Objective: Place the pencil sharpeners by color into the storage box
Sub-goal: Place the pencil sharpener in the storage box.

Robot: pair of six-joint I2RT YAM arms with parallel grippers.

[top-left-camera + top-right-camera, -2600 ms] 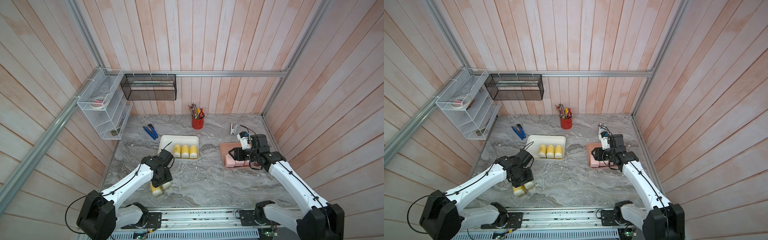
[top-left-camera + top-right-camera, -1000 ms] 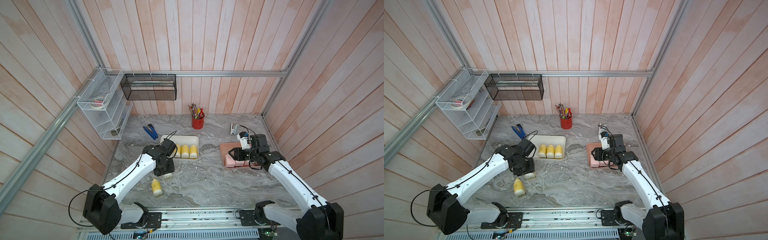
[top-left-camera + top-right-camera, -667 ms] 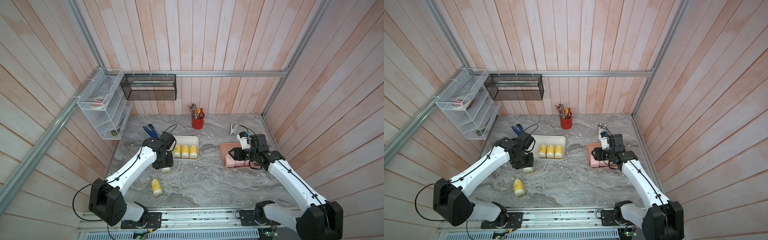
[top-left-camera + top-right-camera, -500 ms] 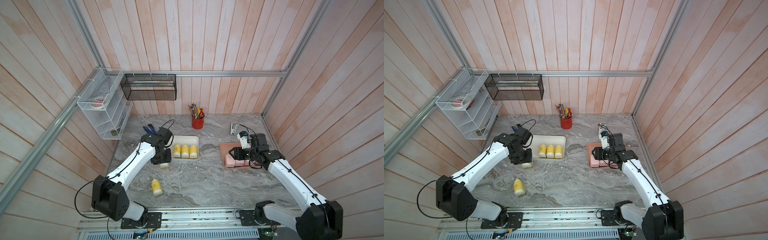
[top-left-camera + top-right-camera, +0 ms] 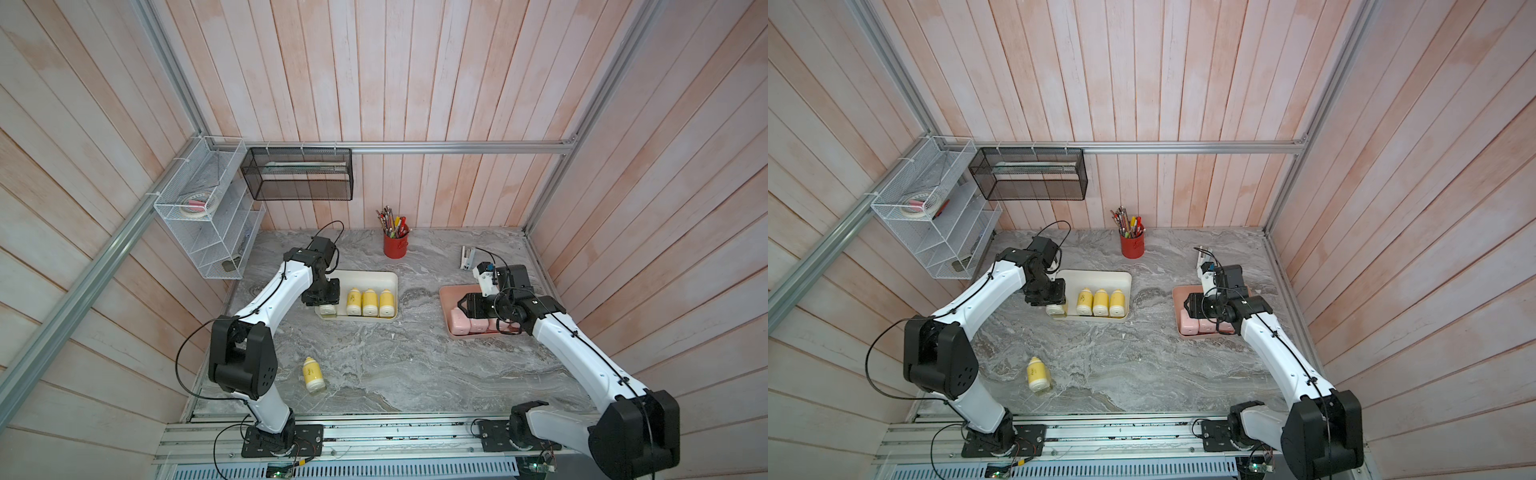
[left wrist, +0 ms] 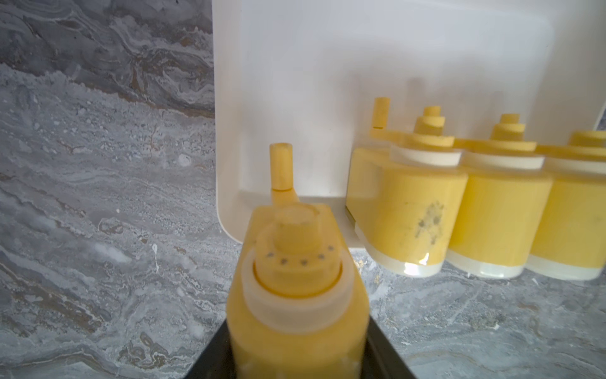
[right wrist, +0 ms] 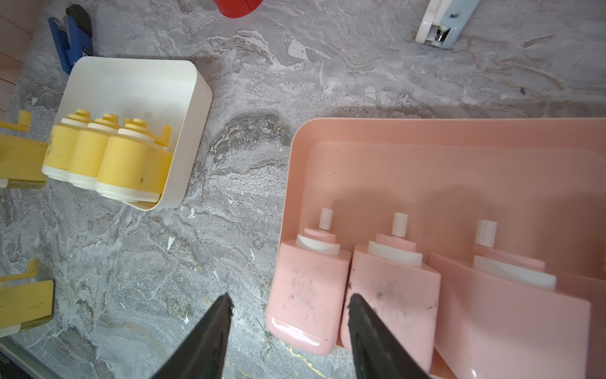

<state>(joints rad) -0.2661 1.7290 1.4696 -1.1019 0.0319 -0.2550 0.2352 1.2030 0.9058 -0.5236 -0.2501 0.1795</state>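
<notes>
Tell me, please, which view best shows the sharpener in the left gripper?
The left wrist view: the held yellow sharpener fills the foreground. Both top views show mainly its cream end; the right wrist view crops it.

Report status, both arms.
Left gripper shut on yellow sharpener, at cream tray's corner. Right gripper open, empty, over pink tray. Loose sharpener on table. Nothing blocking.

The left end effector [image 5: 324, 300], earlier low over two yellow sharpeners near the front left edge of the table [image 5: 415, 365], has lifted one and carried it back to the cream storage box [image 5: 365, 274]. That held yellow sharpener [image 6: 296, 295] now hangs at the box's near left corner, beside the three sharpeners inside [image 5: 370, 302]; the other yellow sharpener [image 5: 313, 375] lies alone where the pair was.
</notes>
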